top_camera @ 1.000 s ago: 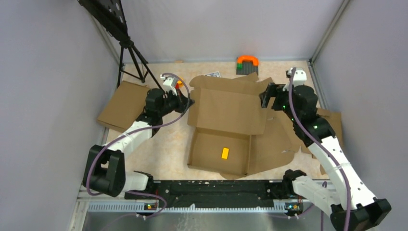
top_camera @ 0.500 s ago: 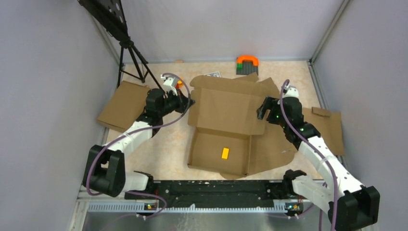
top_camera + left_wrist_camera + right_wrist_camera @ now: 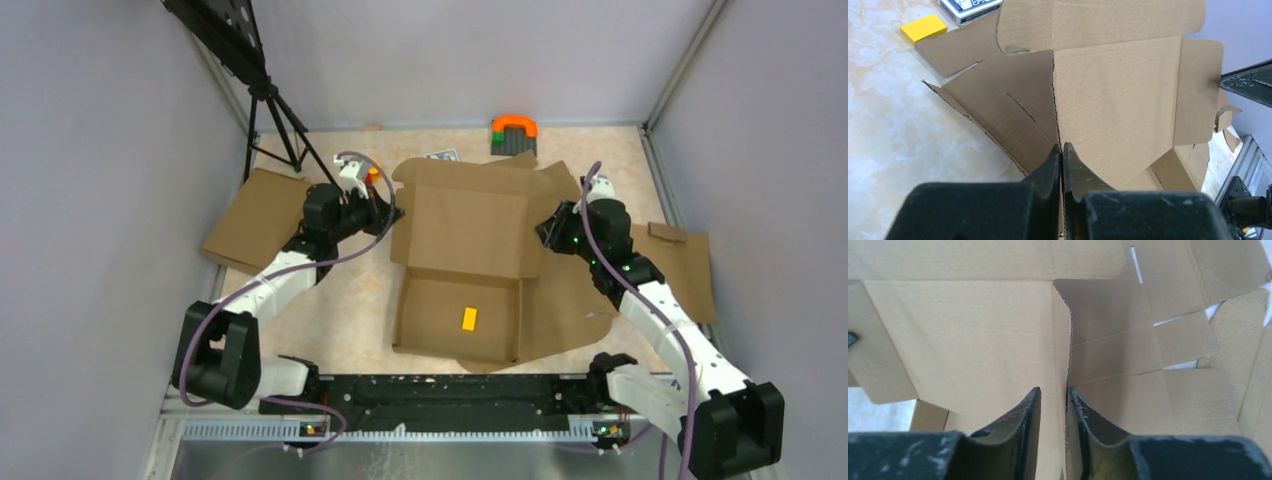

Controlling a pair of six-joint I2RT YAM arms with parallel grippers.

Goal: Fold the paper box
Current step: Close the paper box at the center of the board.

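Observation:
The paper box [image 3: 470, 230] lies in the middle of the table, its rear panel raised above a shallow tray part at the front. My left gripper [image 3: 393, 213] is at the panel's left edge. In the left wrist view the left gripper [image 3: 1062, 148] is shut on that corrugated edge of the paper box [image 3: 1118, 90]. My right gripper [image 3: 545, 232] is at the panel's right edge. In the right wrist view the right gripper [image 3: 1054, 392] straddles the edge of the paper box [image 3: 963, 335]. The edge lies against the right finger, with a gap still showing at the left finger.
A plain cardboard slab [image 3: 258, 218] lies at the left, behind it a tripod [image 3: 275, 120]. An orange and green object [image 3: 513, 132] sits at the back wall. A small yellow block [image 3: 467, 318] lies in the tray part. More cardboard [image 3: 690, 260] lies at the right.
My right arm has come down to the panel's right edge, and its jaws have narrowed around it. The left arm has held still.

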